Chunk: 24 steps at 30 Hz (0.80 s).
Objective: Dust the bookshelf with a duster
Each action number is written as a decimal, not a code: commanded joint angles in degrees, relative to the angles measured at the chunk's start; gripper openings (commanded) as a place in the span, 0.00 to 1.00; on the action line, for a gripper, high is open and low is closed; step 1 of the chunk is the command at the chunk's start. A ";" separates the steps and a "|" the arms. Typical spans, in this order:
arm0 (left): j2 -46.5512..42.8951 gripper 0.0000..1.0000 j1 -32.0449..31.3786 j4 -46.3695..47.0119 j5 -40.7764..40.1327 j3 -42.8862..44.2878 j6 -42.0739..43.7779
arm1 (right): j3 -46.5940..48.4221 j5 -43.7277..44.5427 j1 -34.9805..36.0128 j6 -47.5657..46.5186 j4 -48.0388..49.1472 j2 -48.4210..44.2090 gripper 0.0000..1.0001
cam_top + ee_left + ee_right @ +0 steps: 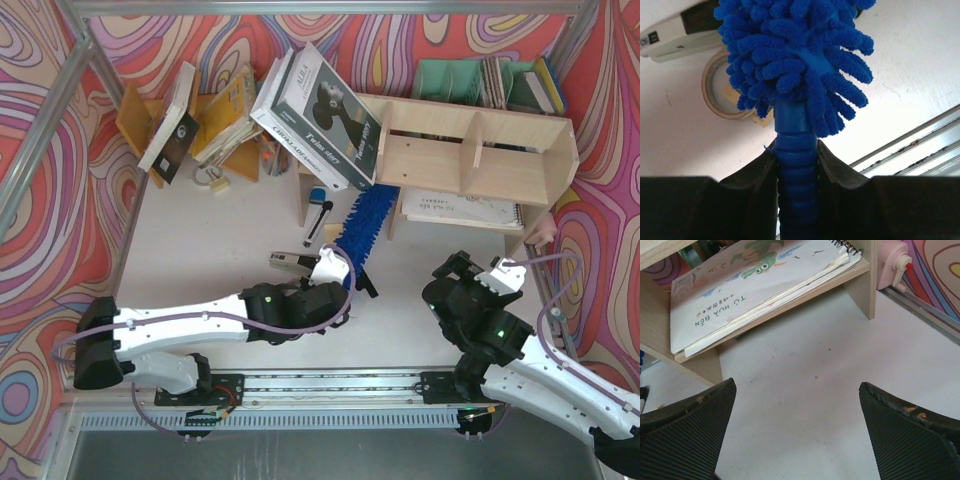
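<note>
The duster (pixel 365 218), bright blue and fluffy, lies slanted over the table, its tip at the bookshelf's (pixel 470 150) lower left opening. My left gripper (pixel 345 274) is shut on its ribbed blue handle (pixel 796 160) just below the fluffy head (pixel 795 50), with both jaws pressed against the handle. My right gripper (pixel 470 272) is open and empty, well above the table in front of the shelf. In the right wrist view its fingers (pixel 695 425) frame bare table, with the shelf's bottom board (pixel 790 296) and a spiral notebook (pixel 755 285) beyond.
A large "Twins story" book (pixel 320 110) leans on the shelf's left end. An orange book rack (pixel 215 120) stands at the back left and a green organizer (pixel 470 80) behind the shelf. A marker (pixel 315 215), a stapler (pixel 295 262), a tape roll (pixel 720 90) and a pink sharpener (pixel 895 262) are nearby.
</note>
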 commanded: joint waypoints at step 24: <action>0.87 0.00 -0.93 5.71 0.84 0.85 2.87 | -0.37 1.93 -0.07 2.17 -2.20 -0.32 0.99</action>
